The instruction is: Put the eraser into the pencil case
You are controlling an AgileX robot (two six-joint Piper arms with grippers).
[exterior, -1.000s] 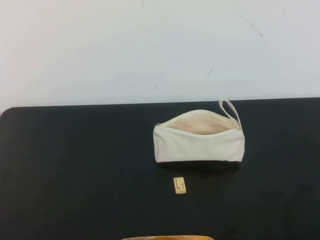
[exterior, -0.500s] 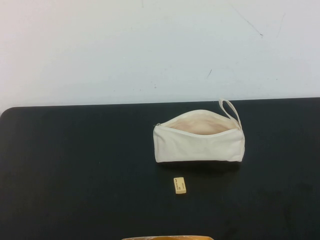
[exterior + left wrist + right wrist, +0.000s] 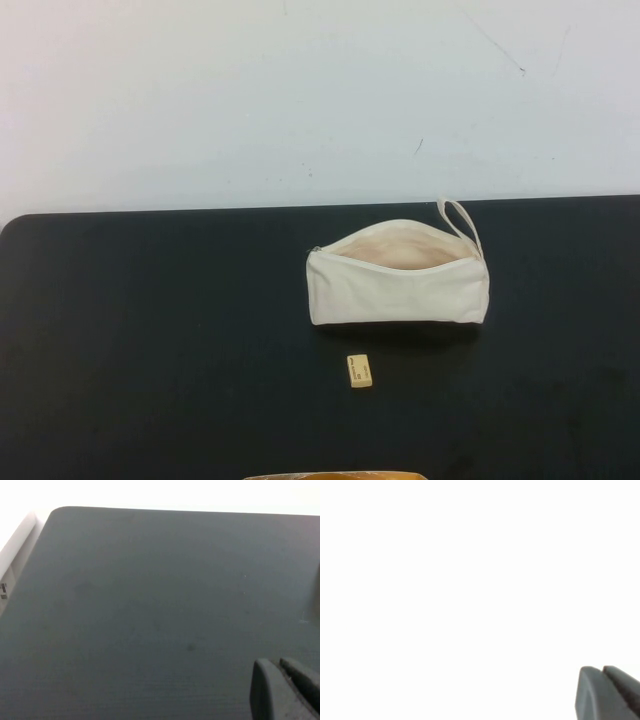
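The cream-white pencil case point(image 3: 398, 286) lies on the black table point(image 3: 150, 330), right of centre, unzipped, with its peach lining showing and its loop strap point(image 3: 462, 222) at the far right end. The tiny pale yellow eraser point(image 3: 360, 371) lies on the table just in front of the case, apart from it. Neither gripper shows in the high view. In the left wrist view my left gripper point(image 3: 279, 666) is shut and empty above bare black table. In the right wrist view my right gripper point(image 3: 601, 670) is shut and empty against a blank white background.
A white wall point(image 3: 300, 100) rises behind the table's far edge. A tan, orange-topped object point(image 3: 335, 476) pokes in at the near edge of the high view. The table's rounded far corner point(image 3: 57, 511) shows in the left wrist view.
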